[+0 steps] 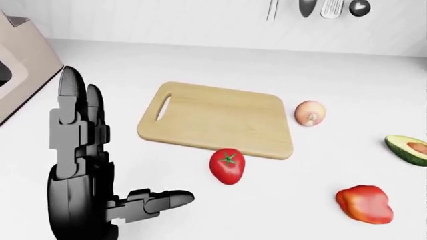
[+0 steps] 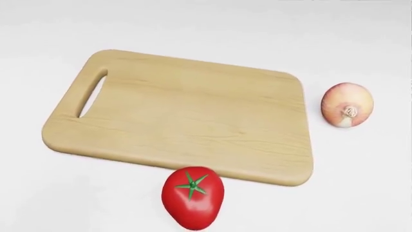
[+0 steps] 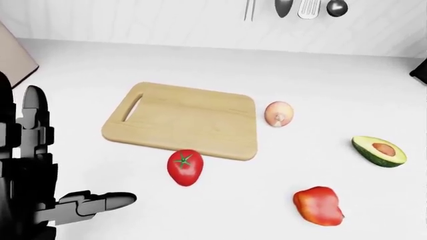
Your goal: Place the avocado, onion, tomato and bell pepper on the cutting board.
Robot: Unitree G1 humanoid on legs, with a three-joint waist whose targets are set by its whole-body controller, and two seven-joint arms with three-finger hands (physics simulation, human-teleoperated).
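While left hand point(image 1: 100, 185) hovers spread and empty, tomato point(image 2: 191, 197) beside cutting board point(image 2: 180, 116) looks smooth, slippery, bruisable: best cupped round its widest middle.

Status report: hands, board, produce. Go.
Left hand open, empty; right hand out of view. Cutting board bare. Tomato, onion, avocado, bell pepper all off it on the counter. Nothing blocking.
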